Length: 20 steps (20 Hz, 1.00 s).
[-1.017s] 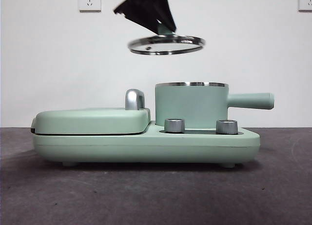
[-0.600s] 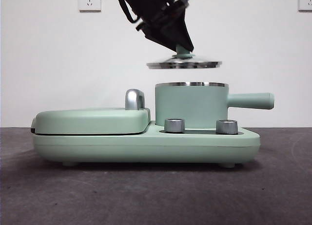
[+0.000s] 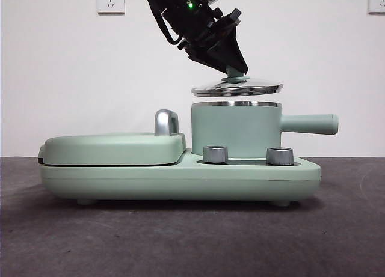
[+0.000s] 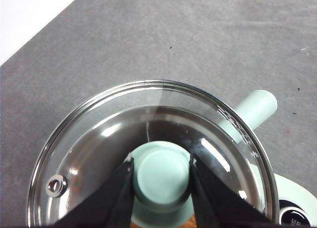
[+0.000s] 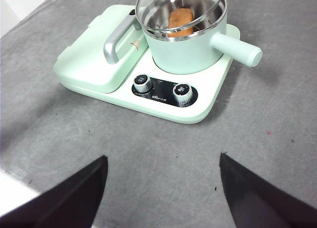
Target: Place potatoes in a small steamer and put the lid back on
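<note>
Pinching the mint-green knob of the lid [image 3: 236, 88] between its two jaws, my left gripper [image 4: 161, 181] hangs just above the small steamer [image 3: 236, 130] — the glass disc sits close over the steel rim, slightly tilted, and they do not touch yet. Through the glass, the potato [image 5: 180, 18] lies inside the pot. My right gripper [image 5: 163, 188] waits well back over the grey table [image 5: 277, 154], jaws spread wide — nothing between them.

Bare test bench – grey table [image 3: 180, 241], white wall [image 3: 60, 79], wall sockets [image 3: 110, 0]
</note>
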Motion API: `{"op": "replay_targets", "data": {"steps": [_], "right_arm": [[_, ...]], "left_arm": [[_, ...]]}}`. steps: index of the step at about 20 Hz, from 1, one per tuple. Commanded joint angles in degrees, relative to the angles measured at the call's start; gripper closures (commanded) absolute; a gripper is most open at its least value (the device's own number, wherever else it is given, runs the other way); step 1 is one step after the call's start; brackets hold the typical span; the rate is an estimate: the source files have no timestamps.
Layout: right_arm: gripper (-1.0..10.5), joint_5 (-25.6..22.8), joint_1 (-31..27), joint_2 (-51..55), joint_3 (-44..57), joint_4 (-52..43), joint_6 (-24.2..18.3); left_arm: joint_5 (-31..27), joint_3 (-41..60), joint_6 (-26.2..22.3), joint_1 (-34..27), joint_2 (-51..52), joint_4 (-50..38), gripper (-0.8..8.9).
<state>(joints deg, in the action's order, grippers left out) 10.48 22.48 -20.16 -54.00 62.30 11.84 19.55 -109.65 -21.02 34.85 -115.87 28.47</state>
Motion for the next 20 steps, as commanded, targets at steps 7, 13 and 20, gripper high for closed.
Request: {"op": "replay_targets", "data": {"steps": [7, 13, 20], "right_arm": [[6.0, 0.00, 0.31, 0.00, -0.37, -0.66, 0.85], [6.0, 0.00, 0.28, 0.00, -0.37, -0.63, 1.38], [6.0, 0.00, 0.26, 0.00, -0.37, -0.63, 1.92]], "left_arm": [[1.55, -1.62, -0.20, 0.37, -1.18, -1.27, 8.01], [1.92, -1.77, 7.61, -0.02, -1.18, -1.29, 8.01], [1.05, -4.50, 13.16, -1.53, -1.18, 1.03, 8.00]]}}
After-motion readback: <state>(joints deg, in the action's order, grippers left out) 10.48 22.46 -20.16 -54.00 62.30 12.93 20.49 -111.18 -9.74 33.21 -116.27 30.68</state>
